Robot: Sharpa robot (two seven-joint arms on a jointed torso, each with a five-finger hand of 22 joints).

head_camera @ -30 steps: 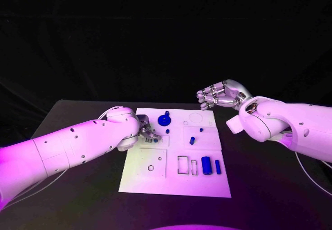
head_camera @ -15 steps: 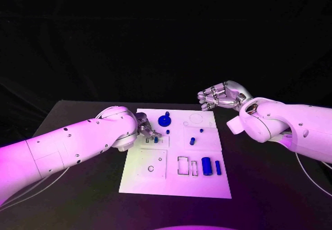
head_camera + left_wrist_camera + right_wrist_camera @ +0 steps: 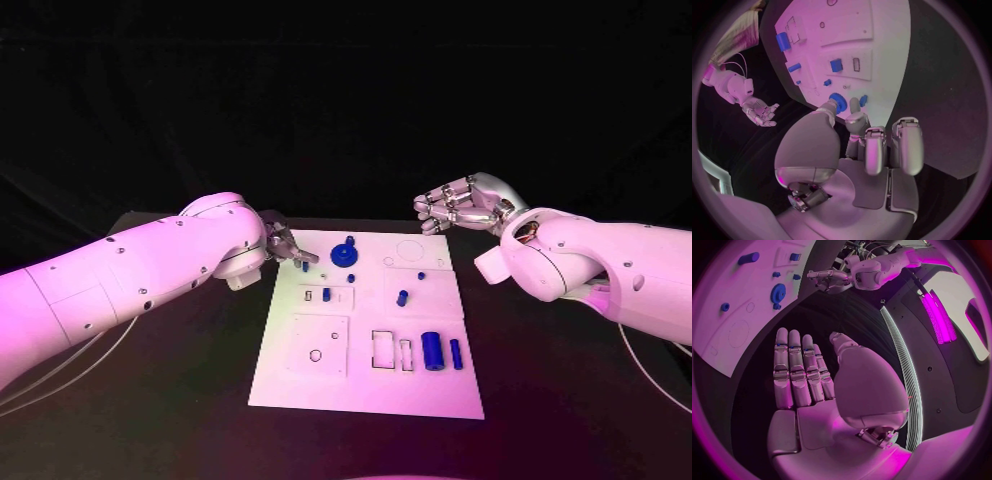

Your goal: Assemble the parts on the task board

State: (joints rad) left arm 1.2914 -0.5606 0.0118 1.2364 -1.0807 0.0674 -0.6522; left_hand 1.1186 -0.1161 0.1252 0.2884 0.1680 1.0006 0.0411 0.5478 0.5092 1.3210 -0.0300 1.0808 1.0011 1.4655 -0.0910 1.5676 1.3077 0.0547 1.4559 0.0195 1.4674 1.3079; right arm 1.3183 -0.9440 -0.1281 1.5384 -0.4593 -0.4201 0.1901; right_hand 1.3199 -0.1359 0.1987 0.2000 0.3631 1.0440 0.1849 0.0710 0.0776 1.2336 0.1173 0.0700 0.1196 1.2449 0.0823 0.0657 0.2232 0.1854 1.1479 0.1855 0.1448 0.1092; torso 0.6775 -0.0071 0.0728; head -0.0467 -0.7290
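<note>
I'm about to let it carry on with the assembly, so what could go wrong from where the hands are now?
1. The left hand sits at the task board's far left corner beside the blue gear; a careless move could knock it.
2. Small blue parts are close together, so wide fingers may disturb neighbours.
3. The right hand hovers open off the board, not steadying it, so it might slide.
</note>
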